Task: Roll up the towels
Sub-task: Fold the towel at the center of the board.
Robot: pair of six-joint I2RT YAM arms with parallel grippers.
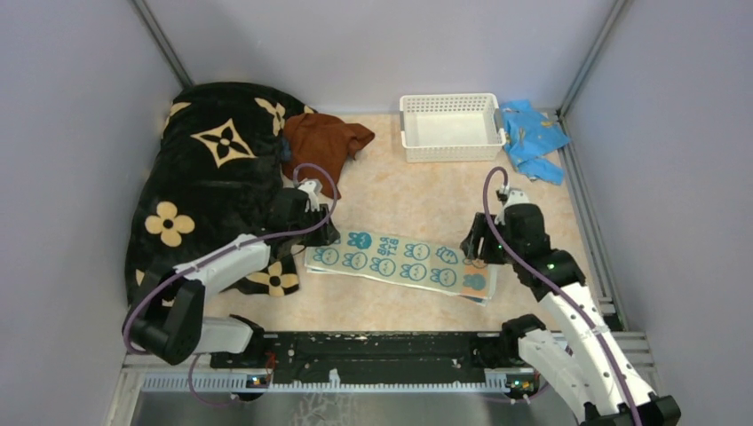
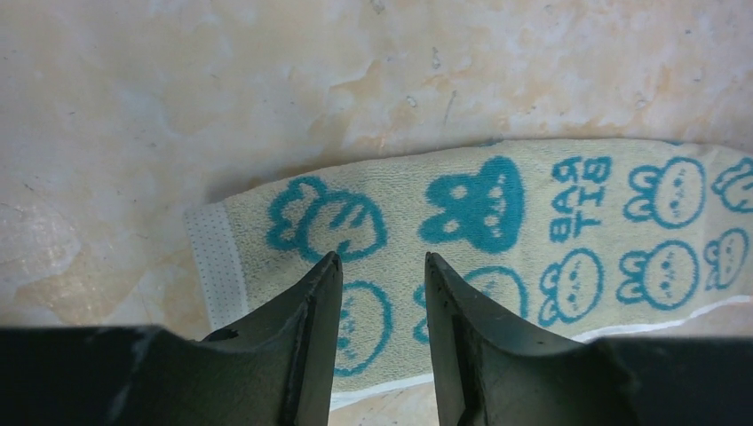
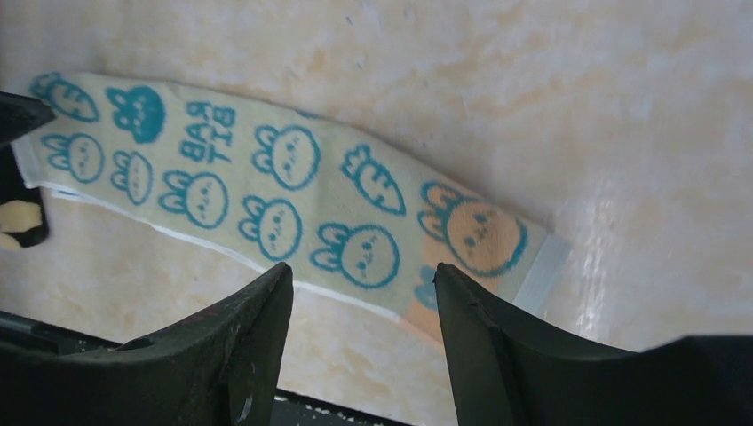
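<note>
Here's the rabbit towel, stretched flat across the middle of the counter. It's a long narrow strip folded double, with a second layer peeking out along the near edge. Cream terry, teal bunnies and carrots, the word RABBIT split over two lines. There's one orange-faced bunny at the right end and a plain white woven band at each short end.

The left claw hangs over the left end, fingers a little apart, nothing between them. The right claw hovers over the right end, spread wider, also gripping nothing.

This one looks light and limp, I'd say. It has no stiffness, so it will sag and bunch the moment it's lifted, and the two layers may slide apart. The best hold, to my eye, is a short end: pinch both layers at the white band and turn it over onto itself, so the roll starts tight. Terry should cling to itself well, but the smooth counter may let the whole strip skid instead of curling.

The brown towel sits crumpled far back, against the blanket, not yet rolled.
</note>
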